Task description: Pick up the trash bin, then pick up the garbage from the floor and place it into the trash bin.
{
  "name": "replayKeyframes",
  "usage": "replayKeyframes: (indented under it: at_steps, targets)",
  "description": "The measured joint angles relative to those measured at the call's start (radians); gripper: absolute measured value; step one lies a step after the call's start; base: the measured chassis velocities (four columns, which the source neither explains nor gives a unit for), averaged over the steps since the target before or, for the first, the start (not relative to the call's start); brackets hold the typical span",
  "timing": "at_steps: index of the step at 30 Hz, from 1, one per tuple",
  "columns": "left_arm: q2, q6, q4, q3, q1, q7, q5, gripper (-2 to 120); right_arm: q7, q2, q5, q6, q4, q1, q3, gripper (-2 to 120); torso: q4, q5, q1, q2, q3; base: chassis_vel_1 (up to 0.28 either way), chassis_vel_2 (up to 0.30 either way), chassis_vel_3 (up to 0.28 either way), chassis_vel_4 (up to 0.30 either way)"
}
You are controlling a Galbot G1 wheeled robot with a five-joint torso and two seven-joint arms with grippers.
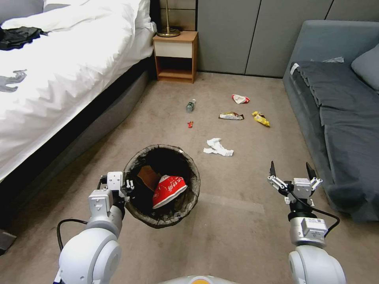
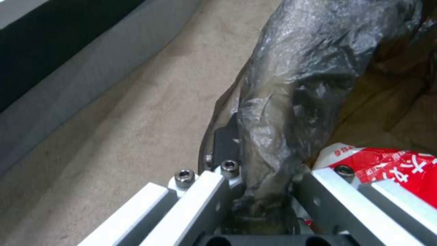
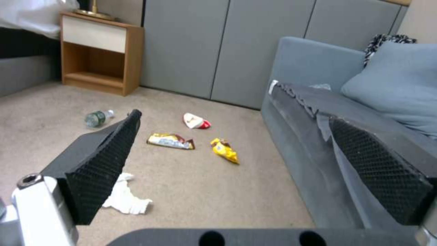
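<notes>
Dark brown-black bag plastic lines the trash bin (image 1: pixel 162 185), which sits at the near left of the scene, held at its left rim by the left tool (image 1: pixel 125 188). In the left wrist view, the left tool (image 2: pixel 262 191) has its fingers pressed against the bagged rim (image 2: pixel 291 89), one finger outside the wall and one inside, pinching it. Inside the bin lie a crumpled red-and-white paper cup (image 1: pixel 169 189) and a tan paper bag (image 1: pixel 148 177).

The right tool (image 1: pixel 291 170) hovers at the near right over the beige carpet (image 1: pixel 237 221), just beside the grey sofa (image 1: pixel 339 118), its two black fingers spread wide with nothing between them.

More garbage lies on the carpet beyond the bin. A white tissue (image 1: pixel 218 147) is nearest, between the bin and the right tool but farther off. Beyond it sit a small red wrapper (image 1: pixel 190 124), a brown-and-gold snack wrapper (image 1: pixel 231 116) and a yellow wrapper (image 1: pixel 261 118), the last two near each other. Farther still are a crumpled red-and-white cup (image 1: pixel 240 99) and a clear plastic bottle (image 1: pixel 190 105) lying on its side.

A bed (image 1: pixel 59 67) with white bedding fills the far left, and a wooden nightstand (image 1: pixel 175 57) stands against the far wall.
</notes>
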Motion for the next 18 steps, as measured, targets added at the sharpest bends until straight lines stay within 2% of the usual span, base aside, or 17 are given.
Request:
replayKeyframes:
  at_steps: [4,18]
  targets:
    - [-0.002,0.000,-0.005,0.003,0.007,0.001,0.004,0,0.000,-0.003,-0.007,-0.007,-0.005,0.003,0.003,100,0.0000,0.0000,0.000,0.000,0.000,-0.069,0.080,0.076,-0.076]
    - [0.006,0.002,-0.019,0.010,0.012,0.005,0.006,0,0.004,0.000,-0.038,-0.012,-0.016,0.002,0.001,100,-0.0002,-0.0003,0.000,0.000,0.000,-0.152,0.151,0.146,-0.143]
